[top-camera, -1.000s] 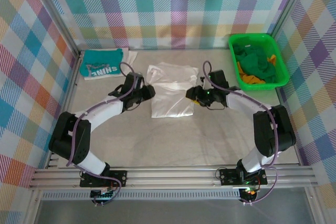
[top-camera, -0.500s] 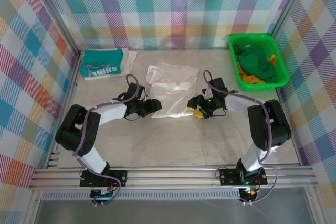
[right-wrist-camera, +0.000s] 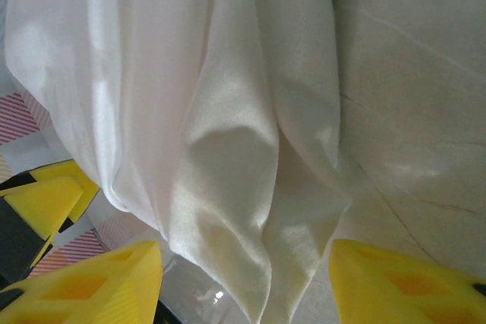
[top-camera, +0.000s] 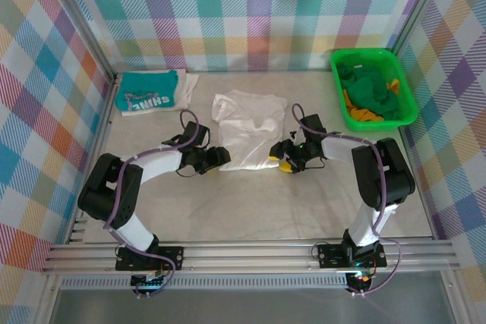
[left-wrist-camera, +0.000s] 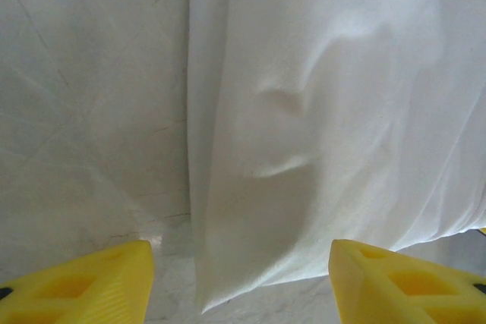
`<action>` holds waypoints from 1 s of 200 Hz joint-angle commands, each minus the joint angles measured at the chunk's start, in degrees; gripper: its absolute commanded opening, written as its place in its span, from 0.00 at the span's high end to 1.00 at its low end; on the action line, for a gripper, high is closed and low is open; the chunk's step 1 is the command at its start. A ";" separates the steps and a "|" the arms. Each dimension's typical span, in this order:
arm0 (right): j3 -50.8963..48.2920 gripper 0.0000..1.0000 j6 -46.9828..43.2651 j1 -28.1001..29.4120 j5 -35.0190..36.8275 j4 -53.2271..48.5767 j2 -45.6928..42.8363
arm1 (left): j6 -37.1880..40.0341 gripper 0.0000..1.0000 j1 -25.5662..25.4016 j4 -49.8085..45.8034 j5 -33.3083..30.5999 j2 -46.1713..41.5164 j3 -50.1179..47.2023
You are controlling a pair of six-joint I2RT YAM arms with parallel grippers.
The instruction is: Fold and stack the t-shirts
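White t-shirt (top-camera: 247, 130) lies mid-frame on the bench (top-camera: 319, 202); left pincer (top-camera: 222, 158) and right pincer (top-camera: 282, 163) both gape wide at its lower corners; folded teal t-shirt (top-camera: 148, 90) sits upper left

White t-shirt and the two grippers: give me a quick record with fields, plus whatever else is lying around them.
white t-shirt: centre, partly folded, print not visible
left gripper: open, at the shirt's near left corner
right gripper: open, at the shirt's near right corner
teal t-shirt: folded, far left corner, white lettering facing up
green basket: far right, holding green and yellow cloths
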 commanded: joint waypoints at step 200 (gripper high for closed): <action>-11.97 1.00 3.29 3.71 1.93 3.08 -11.04 | -4.17 1.00 -4.50 -4.05 -1.85 -5.25 -3.06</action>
